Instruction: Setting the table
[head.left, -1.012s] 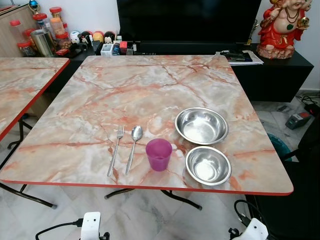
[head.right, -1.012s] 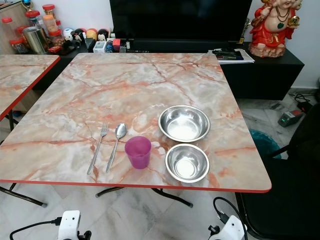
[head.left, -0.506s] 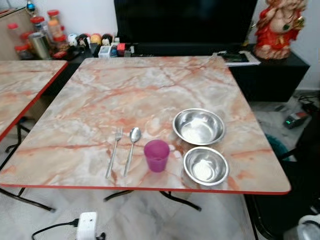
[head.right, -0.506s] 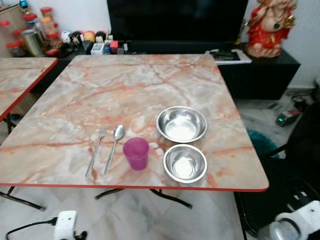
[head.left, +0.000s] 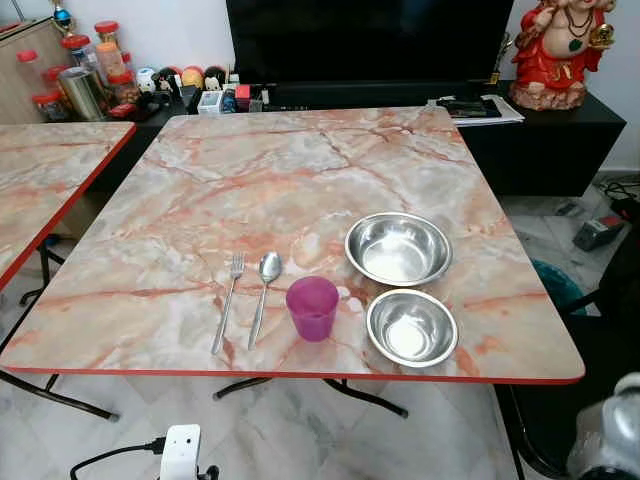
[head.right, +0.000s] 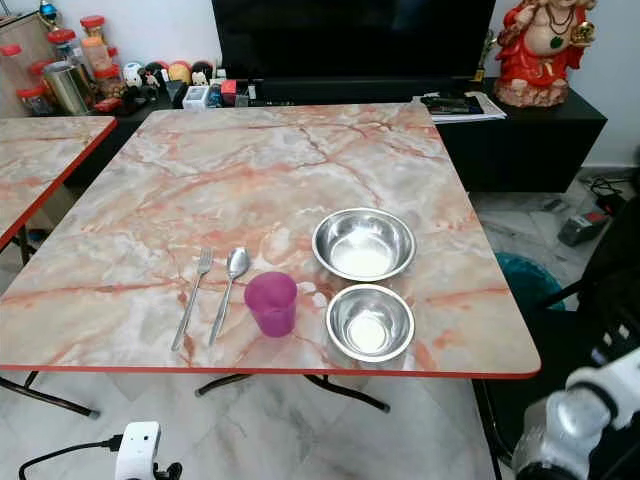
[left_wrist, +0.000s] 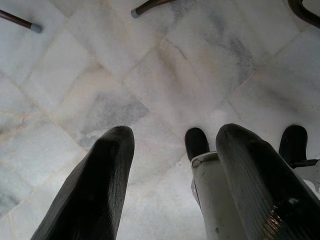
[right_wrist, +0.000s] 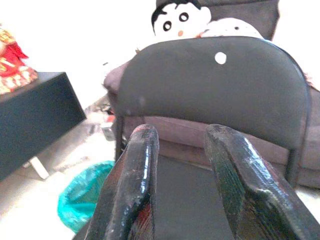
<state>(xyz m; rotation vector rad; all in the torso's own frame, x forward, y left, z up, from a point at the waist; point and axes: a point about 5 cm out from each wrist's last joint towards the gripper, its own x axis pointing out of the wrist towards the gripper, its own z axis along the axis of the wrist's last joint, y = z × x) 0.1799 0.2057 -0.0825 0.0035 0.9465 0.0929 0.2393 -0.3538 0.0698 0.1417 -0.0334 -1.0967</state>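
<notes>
Your right arm (head.right: 575, 425) has swung out to the robot's right since a second ago, when its wrist sat low by the counter's near edge; it is now beside the counter's near right corner, over the black chair (right_wrist: 215, 90). Your right end effector (right_wrist: 177, 150) points at that chair's backrest with its two black fingers spread and nothing between them. Your left end effector (left_wrist: 175, 150) hangs low over the pale tiled floor (left_wrist: 100, 75), fingers likewise spread and empty, with the left wrist (head.left: 182, 450) seen just below the counter's near edge. On the marble-patterned counter (head.left: 300, 170) the tableware has not shifted: the fork (head.left: 229, 301) and spoon (head.left: 262, 292) lie side by side, close but apart; the purple cup (head.left: 312, 307) stands upright just right of the spoon; the small steel bowl (head.left: 411, 327) sits right of the cup, and the large steel bowl (head.left: 398, 249) lies just behind it, their rims nearly touching. All five items cluster near the front middle of the counter.
</notes>
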